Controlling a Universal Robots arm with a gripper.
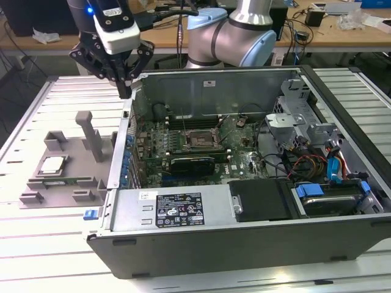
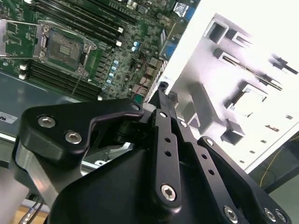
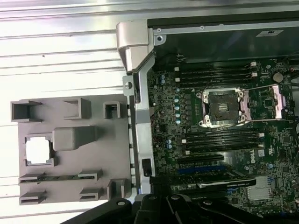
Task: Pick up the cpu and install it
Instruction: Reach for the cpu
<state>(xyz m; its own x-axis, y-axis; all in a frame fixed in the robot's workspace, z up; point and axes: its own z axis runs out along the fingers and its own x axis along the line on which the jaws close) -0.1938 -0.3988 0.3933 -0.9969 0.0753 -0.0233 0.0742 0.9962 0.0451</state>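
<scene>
- In the exterior view the claw (image 1: 126, 91) hangs over the rim of the open computer case (image 1: 244, 244), on the exterior view's left. Its fingers are drawn together and hold nothing.
- The cpu (image 1: 52, 164) lies flat in a grey holder (image 1: 73, 152) on the ribbed metal table (image 1: 36, 244), outside the case and well apart from the claw. The case wall stands between the cpu and the green board (image 1: 238, 137) with its open socket (image 1: 198, 139). Wooden desks (image 1: 342, 27) with cables stand behind.
- In the second wrist view the claw (image 2: 161, 93) points at the case edge, with the socket (image 2: 63, 46) to one side and the cpu (image 2: 245, 103) in the pale holder to the other.
- In the first wrist view the cpu (image 3: 38, 152) sits in its square recess. A memory stick (image 3: 56, 177) lies in a slot nearby, and the socket (image 3: 222, 106) is empty.
</scene>
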